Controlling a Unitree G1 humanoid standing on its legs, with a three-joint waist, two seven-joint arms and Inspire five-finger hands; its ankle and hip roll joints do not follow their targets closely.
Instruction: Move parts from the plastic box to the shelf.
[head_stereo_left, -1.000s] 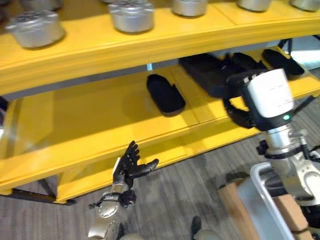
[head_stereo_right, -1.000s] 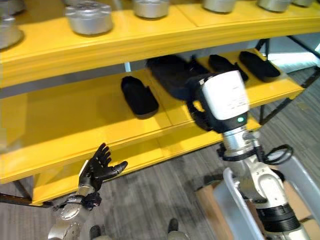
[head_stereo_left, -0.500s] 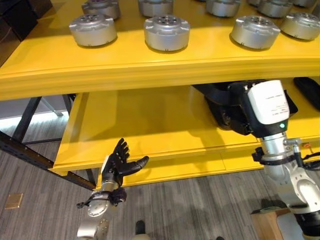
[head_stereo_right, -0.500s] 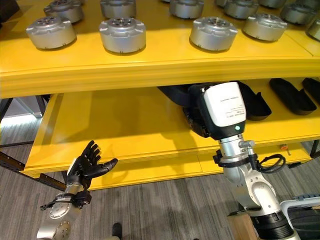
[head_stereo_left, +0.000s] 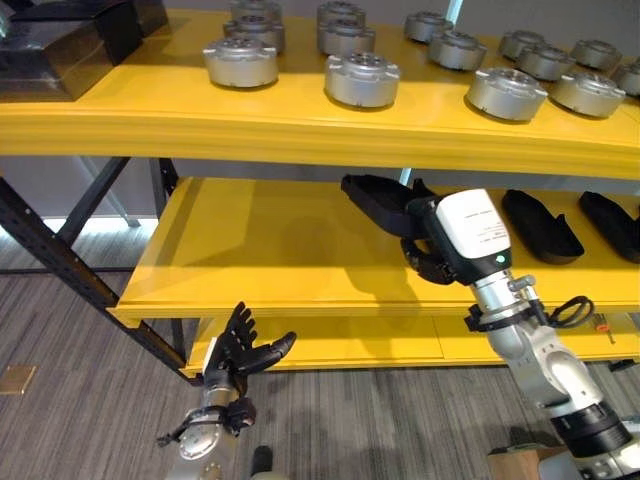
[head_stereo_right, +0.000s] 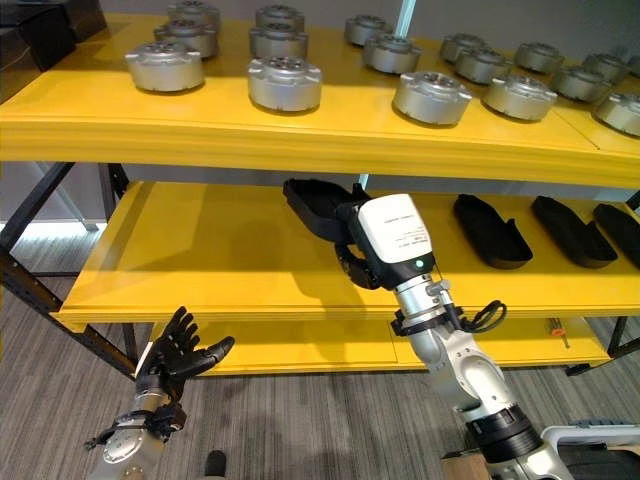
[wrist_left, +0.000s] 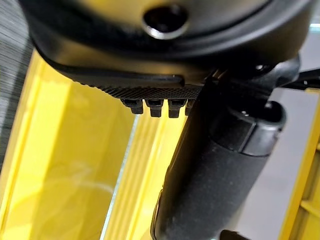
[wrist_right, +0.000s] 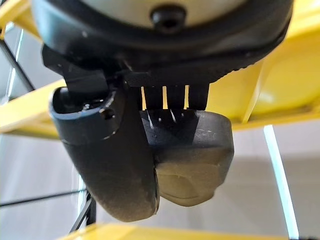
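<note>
Holding a black part (head_stereo_right: 318, 208) in curled fingers, right hand (head_stereo_right: 360, 262) had reached the middle shelf (head_stereo_right: 200, 260); placement looked next. Left hand (head_stereo_right: 178, 357) idled open at 7 o'clock.

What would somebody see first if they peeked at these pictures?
Probably the bright yellow metal shelf, its top level crowded with round silver metal parts. On the level below, the right hand holds up a long black plastic part, with three more lying further right. The left hand is held open in front of the shelf.

You have a glossy yellow painted shelf (head_stereo_right: 200, 125), dull silver metal parts (head_stereo_right: 285, 83), and a matt black plastic part (head_stereo_right: 318, 205)
</note>
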